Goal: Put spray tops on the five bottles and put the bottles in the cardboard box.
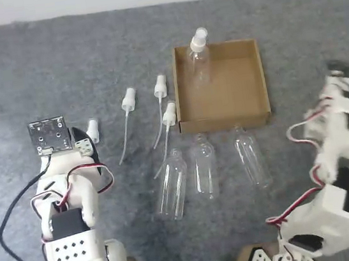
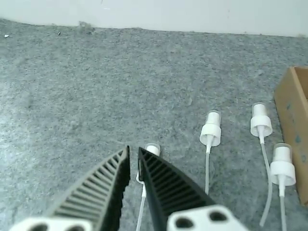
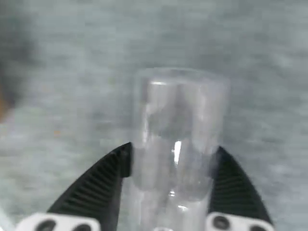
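A clear bottle [image 3: 178, 125] is between the jaws of the right claw [image 3: 173, 150]. The left claw [image 2: 134, 150] is seen closed, just beside a spray top [image 2: 153, 149] on the worktop [image 2: 72, 86].

We find the table [image 1: 38, 71] covered across its whole surface in grey, carpet-like material. A shallow cardboard box [image 1: 263, 80] sits flat on it toward the far edge. Three clear bottles [image 1: 172, 185] [image 1: 203, 165] [image 1: 252, 155] lie on their sides just beside the box's near wall, necks toward it and uncapped. Three white spray tops [image 1: 128, 100] [image 1: 160, 87] [image 1: 169, 113] lie near the box's left wall, tubes trailing toward the near edge. A fourth spray top [image 1: 93, 129] lies apart from these, further toward the left edge.
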Controlling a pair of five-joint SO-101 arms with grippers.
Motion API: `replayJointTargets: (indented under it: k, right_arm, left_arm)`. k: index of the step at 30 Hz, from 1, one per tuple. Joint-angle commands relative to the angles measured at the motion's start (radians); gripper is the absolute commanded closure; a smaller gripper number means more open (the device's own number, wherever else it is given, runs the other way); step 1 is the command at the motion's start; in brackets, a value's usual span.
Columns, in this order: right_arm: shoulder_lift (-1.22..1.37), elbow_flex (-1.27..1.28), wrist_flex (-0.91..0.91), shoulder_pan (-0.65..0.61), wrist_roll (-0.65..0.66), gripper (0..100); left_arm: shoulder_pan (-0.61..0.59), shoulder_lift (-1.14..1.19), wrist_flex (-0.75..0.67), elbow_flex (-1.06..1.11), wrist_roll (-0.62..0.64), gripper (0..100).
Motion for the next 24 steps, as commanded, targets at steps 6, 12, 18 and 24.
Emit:
replayJointTargets:
  k: [6, 12, 18, 24]
  right_arm:
    - [-0.007, -0.028, -0.062, 0.289, -0.017, 85.3]
    - [-0.013, -0.031, -0.002, 0.289, -0.244, 76.6]
    - [-0.013, -0.169, 0.140, 0.225, -0.318, 68.2]
    - [-0.012, -0.427, 0.418, 0.196, -0.017, 62.9]
  left_arm:
    - [0.000, -0.002, -0.035, -0.008, -0.002, 98]
    - [0.000, -0.002, -0.035, -0.008, -0.002, 98]
    - [0.000, -0.002, -0.035, -0.008, -0.002, 98]
    - [0.000, -0.002, -0.035, -0.008, -0.003, 98]
